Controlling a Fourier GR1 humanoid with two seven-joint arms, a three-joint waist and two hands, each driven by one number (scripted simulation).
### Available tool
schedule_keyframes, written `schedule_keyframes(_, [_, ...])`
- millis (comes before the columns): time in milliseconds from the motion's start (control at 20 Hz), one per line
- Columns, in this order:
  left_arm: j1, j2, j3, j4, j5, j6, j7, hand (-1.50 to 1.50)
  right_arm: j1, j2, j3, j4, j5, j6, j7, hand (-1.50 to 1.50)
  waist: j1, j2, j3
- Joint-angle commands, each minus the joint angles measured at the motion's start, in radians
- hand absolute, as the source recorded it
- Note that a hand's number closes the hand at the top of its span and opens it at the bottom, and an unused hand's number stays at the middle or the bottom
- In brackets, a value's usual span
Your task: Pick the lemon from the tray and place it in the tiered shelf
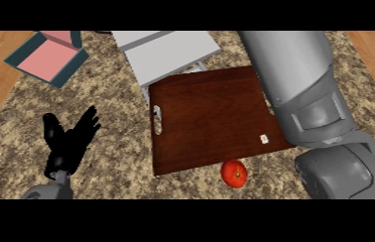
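A dark brown wooden tray [212, 117] lies at the middle of the speckled counter, with a slot handle on its left side. Its top shows bare; no lemon shows anywhere in view. The grey tiered shelf [164, 50] stands just behind the tray's far left corner. My left hand [67, 142] rests open at the lower left, fingers up, well apart from the tray. My right forearm [300, 92] crosses the tray's right edge and runs out past the top of the view, so its hand is hidden.
A red round fruit [234, 173] sits on the counter against the tray's near edge. A teal and pink box [47, 57] lies at the far left. Wooden strips border the counter at both sides.
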Motion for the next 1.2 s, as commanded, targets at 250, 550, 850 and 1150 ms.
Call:
schedule_keyframes(250, [-0.011,-0.008,0.010,0.045,-0.012,0.007,-0.035,0.00,-0.053,-0.088,-0.091,0.015,-0.038,-0.174,0.038,-1.50,-0.001,0.003,-0.001])
schedule_keyframes(550, [0.042,0.025,0.011,-0.015,0.015,-0.049,-0.019,0.00,0.010,-0.255,-0.178,0.038,-0.071,-0.211,0.045,-1.50,0.002,0.001,0.000])
schedule_keyframes(850, [0.029,0.001,0.001,-0.028,-0.003,-0.015,-0.010,0.00,0.087,-0.411,-0.264,0.083,-0.174,-0.045,-0.021,-1.50,-0.002,0.003,0.001])
schedule_keyframes(1150, [-0.038,0.007,0.019,0.017,-0.001,-0.012,0.003,0.00,0.109,-0.492,-0.265,0.159,-0.204,0.076,-0.093,-1.50,0.008,0.008,0.000])
